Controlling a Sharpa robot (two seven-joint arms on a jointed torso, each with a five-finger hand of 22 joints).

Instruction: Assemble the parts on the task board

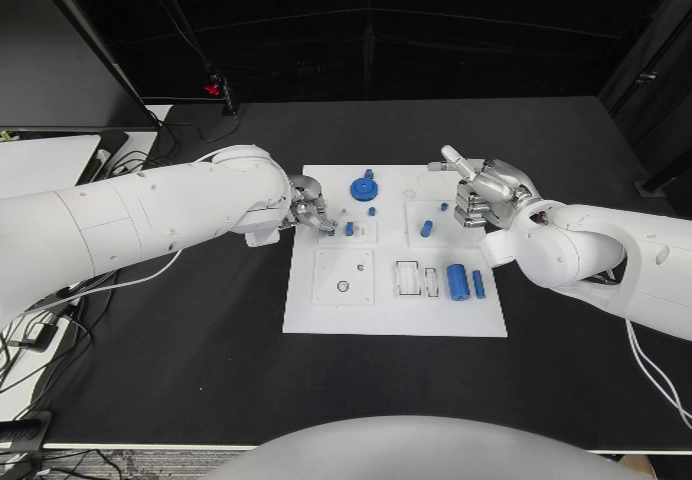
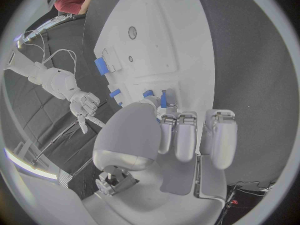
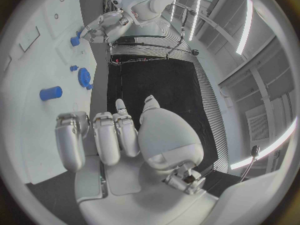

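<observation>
- Parts of blue plastic sit scattered across the white task board (image 1: 397,320) in the head view, the board lying at the table's centre. My left hand (image 1: 309,213) hangs over the board's 10 o'clock corner, fingers curled toward a small blue peg (image 1: 349,228) that stands on end, long axis vertical; whether I pinch it I cannot tell. My right hand (image 1: 488,192) hovers at the board's 2 o'clock edge, most fingers folded in, one raised, holding nothing, likely waiting its turn. A blue gear (image 1: 365,187) lies flat at 12 o'clock; a larger blue cylinder (image 1: 457,282) lies on its side near 4 o'clock, its axis running 12 to 6.
- Left wrist view: my fingers (image 2: 185,137) hang side by side, close together, just above the peg (image 2: 164,98), positioned, I judge, to seat it in its socket.
- Right wrist view: my fingers (image 3: 100,140) are drawn together and empty, held off the board's edge. The gear (image 3: 84,77) and a blue cylinder (image 3: 50,93) rest on the board, apart from my hand.
</observation>
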